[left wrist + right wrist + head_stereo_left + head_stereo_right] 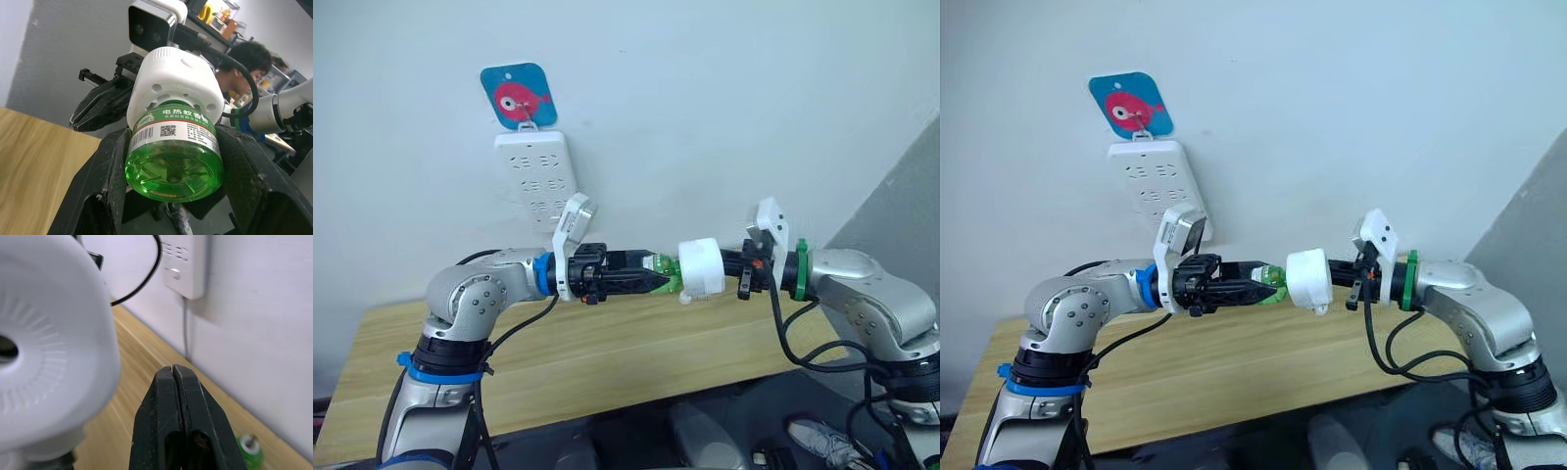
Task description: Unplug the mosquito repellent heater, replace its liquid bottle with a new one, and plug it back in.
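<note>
Up in the air above the wooden table (607, 362), the two arms meet in front of the wall. The left gripper (651, 281) is clamped on a green bottle (172, 156), its fingers (105, 191) pressing both sides. The bottle's neck sits inside the white heater (702, 268), which is held from the other side near the right gripper (177, 382); that gripper's fingers are closed together beside the heater. On the wall behind hangs a white power strip (537, 181) under a fish sticker (518, 96). Another small green bottle (251, 446) rests on the table by the wall.
</note>
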`<action>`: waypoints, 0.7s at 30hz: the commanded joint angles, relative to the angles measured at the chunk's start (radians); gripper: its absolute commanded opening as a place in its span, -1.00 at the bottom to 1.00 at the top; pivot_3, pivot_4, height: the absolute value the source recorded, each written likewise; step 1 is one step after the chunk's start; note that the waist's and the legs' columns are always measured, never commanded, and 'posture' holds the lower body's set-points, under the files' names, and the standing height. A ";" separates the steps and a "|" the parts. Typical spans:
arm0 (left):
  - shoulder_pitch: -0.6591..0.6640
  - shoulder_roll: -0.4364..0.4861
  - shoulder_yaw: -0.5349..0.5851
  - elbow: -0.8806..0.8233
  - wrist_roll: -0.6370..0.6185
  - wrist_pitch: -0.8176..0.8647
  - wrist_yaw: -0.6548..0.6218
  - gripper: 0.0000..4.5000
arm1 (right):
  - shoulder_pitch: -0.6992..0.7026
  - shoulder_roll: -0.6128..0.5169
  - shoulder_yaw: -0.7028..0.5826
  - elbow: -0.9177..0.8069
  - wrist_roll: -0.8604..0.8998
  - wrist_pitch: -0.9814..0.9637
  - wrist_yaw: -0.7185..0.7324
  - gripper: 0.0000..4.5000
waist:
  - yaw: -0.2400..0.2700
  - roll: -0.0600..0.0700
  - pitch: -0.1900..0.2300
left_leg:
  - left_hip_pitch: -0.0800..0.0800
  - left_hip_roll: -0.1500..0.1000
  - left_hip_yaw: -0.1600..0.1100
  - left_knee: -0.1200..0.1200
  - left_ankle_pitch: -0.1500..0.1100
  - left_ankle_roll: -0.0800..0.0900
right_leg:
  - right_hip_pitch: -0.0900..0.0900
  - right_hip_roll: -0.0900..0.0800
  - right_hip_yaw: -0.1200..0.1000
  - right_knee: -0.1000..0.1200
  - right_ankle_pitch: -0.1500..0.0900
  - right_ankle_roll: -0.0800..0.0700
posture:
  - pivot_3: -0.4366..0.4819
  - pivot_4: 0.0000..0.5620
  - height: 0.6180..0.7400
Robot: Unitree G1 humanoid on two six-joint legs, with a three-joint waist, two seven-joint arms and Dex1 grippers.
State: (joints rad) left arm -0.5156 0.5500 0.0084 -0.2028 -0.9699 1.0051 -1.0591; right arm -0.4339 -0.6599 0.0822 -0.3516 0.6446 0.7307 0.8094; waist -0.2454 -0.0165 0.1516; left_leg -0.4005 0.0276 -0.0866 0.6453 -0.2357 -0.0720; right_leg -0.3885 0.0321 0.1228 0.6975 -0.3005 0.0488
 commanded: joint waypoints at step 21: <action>0.002 0.024 0.030 -0.004 -0.021 -0.008 -0.021 0.05 | 0.038 0.042 -0.064 -0.017 0.021 0.103 -0.096 -1.00 | -0.005 0.000 -0.003 | 0.001 0.000 0.000 0.000 0.000 0.000 | 0.000 0.000 0.000 0.000 0.000 0.000 | -0.61 -0.78 1.00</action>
State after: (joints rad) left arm -0.5069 0.5696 0.0085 -0.1950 -0.9700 1.0045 -1.0762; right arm -0.4011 -0.6155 0.0491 -0.3453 0.6297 0.8186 0.6977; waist -0.2503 -0.0161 0.1488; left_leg -0.3999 0.0276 -0.0863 0.6455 -0.2357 -0.0720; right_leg -0.3883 0.0318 0.1229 0.6980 -0.3004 0.0487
